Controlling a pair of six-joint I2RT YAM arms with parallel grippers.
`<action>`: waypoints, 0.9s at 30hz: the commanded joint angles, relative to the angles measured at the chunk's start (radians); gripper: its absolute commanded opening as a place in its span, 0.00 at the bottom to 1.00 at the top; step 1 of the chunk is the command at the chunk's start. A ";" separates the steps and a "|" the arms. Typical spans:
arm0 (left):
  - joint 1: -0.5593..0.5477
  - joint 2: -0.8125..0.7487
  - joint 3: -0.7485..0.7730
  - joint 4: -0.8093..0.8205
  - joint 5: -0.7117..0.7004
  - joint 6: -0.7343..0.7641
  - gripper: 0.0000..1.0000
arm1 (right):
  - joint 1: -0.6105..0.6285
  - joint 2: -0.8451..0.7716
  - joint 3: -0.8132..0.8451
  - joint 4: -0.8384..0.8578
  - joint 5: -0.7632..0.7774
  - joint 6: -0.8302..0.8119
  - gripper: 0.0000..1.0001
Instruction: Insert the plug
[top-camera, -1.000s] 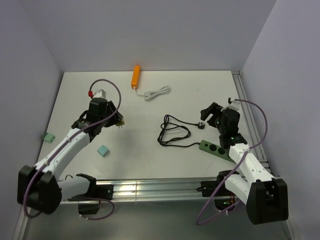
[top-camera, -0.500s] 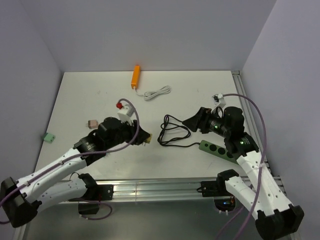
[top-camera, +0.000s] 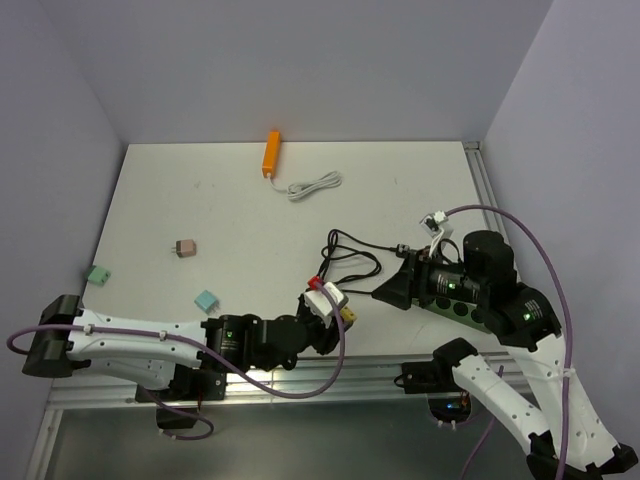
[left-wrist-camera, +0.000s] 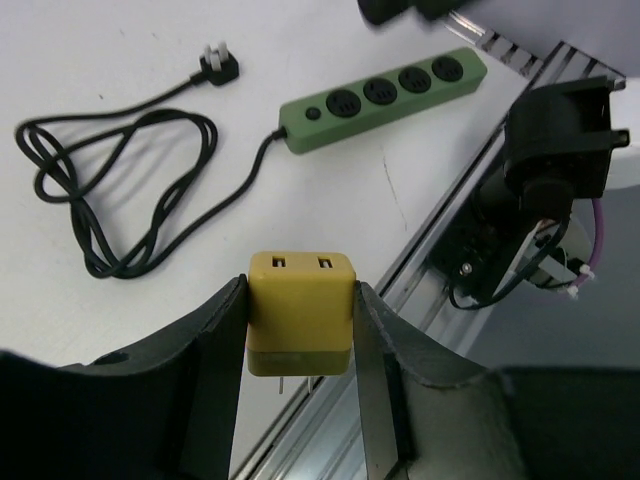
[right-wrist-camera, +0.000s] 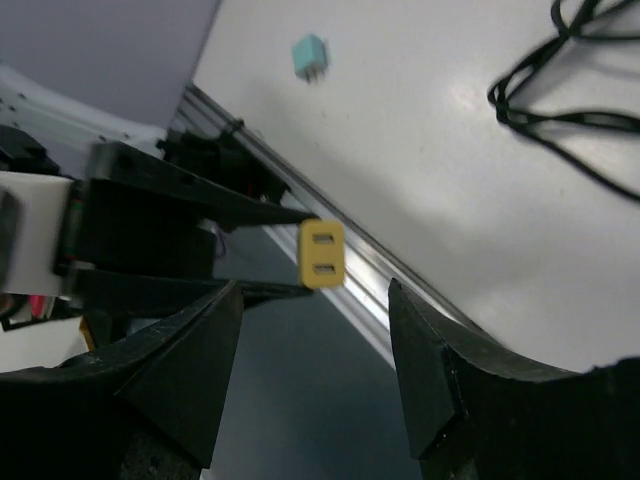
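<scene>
My left gripper (left-wrist-camera: 300, 330) is shut on a yellow plug adapter (left-wrist-camera: 300, 312), two prongs pointing down, held above the table's near edge; it shows in the top view (top-camera: 347, 315) and the right wrist view (right-wrist-camera: 322, 253). My right gripper (top-camera: 392, 293) is open and empty, facing the adapter with a gap between them. The green power strip (left-wrist-camera: 380, 98) lies on the table, partly under my right arm in the top view (top-camera: 470, 313). Its black cable (top-camera: 345, 268) coils to the left and ends in a black plug (left-wrist-camera: 217, 66).
An orange block (top-camera: 271, 153) and white cable (top-camera: 314, 184) lie at the back. A pink block (top-camera: 183, 246) and two teal blocks, one mid-left (top-camera: 206, 299) and one at the left edge (top-camera: 96, 273), lie on the left. An aluminium rail (top-camera: 300, 378) runs along the near edge.
My left arm has swung right and toward the near edge with the yellow adapter. My right arm has swung left and risen, its open gripper now facing the adapter.
</scene>
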 joint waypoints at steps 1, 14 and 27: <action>-0.052 -0.016 -0.003 0.151 -0.159 0.092 0.00 | 0.009 0.016 0.042 -0.222 -0.020 -0.093 0.67; -0.095 -0.129 -0.073 0.186 -0.098 0.206 0.00 | 0.205 0.114 0.100 -0.244 -0.074 -0.105 0.67; -0.100 -0.154 -0.076 0.140 -0.067 0.190 0.00 | 0.394 0.343 0.298 -0.219 0.152 0.019 0.66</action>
